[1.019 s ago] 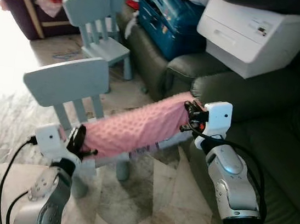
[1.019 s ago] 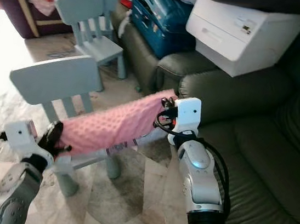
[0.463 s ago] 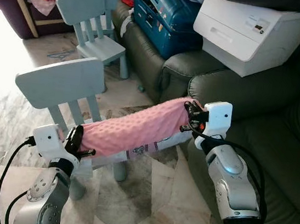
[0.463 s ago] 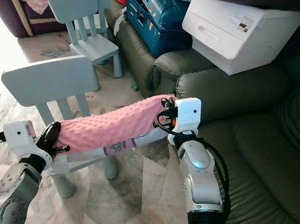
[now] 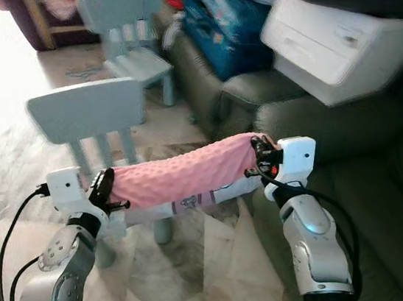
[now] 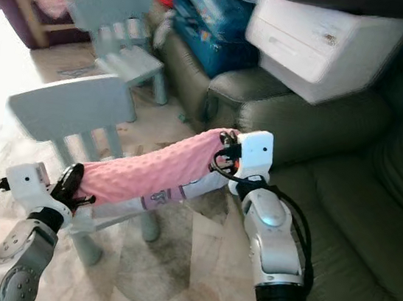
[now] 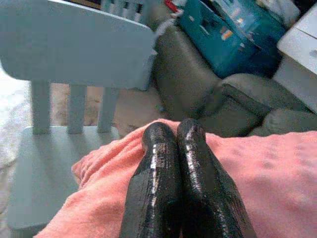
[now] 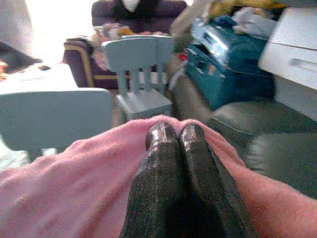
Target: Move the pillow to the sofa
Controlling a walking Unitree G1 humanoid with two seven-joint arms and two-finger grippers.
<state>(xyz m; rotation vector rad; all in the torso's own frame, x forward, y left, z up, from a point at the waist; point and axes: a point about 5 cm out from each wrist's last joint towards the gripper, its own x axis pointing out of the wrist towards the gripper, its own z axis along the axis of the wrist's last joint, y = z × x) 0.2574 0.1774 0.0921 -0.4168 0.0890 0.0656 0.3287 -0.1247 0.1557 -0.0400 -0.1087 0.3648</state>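
Note:
A long pink nubbly pillow (image 5: 184,170) hangs in the air between my two grippers, above the seat of a pale blue child's chair (image 5: 91,110). My left gripper (image 5: 102,186) is shut on the pillow's near left end; its black fingers (image 7: 173,163) press together into the pink fabric. My right gripper (image 5: 258,158) is shut on the far right end, fingers (image 8: 171,158) closed on the cloth. The dark green sofa (image 5: 379,211) lies to the right, its seat cushion beside my right arm.
A white printer (image 5: 335,42) and a blue suitcase (image 5: 219,19) sit on the sofa's farther part. A second pale blue chair (image 5: 130,18) stands behind the first. A purple armchair (image 5: 28,1) piled with clothes is at the far left. Marble floor lies below.
The view has shifted and blurred a little as the camera moves. The pillow stays gripped at both ends, at about the same height over the chair.

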